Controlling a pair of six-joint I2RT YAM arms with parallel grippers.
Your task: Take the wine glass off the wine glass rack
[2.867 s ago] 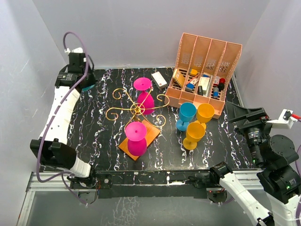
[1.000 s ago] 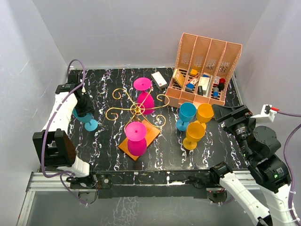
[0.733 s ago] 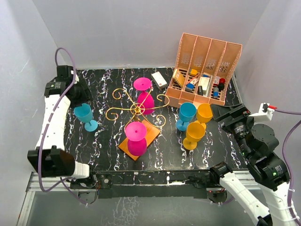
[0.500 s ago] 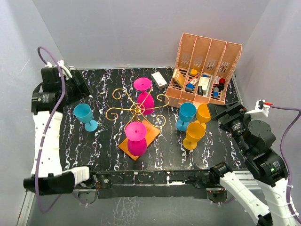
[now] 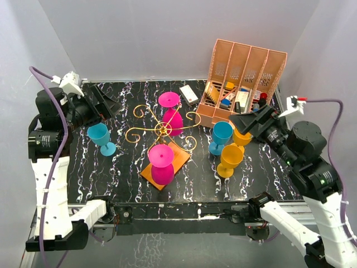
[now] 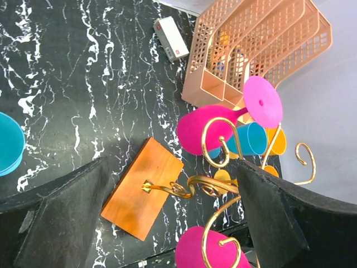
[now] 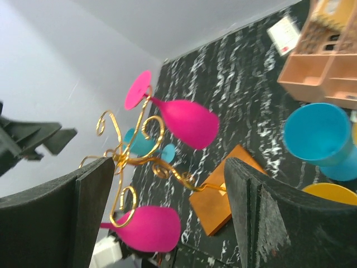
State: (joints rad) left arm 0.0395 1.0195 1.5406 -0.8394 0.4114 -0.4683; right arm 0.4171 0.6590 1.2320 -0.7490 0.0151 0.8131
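Two magenta wine glasses are hanging bowl-down on the one wine glass rack at mid-table. Two blue glasses and two yellow glasses are standing upright. The left pincer and right pincer are gaping wide, gripping nothing.

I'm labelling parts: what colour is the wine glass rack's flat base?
Orange. The base shows best in the left wrist view.
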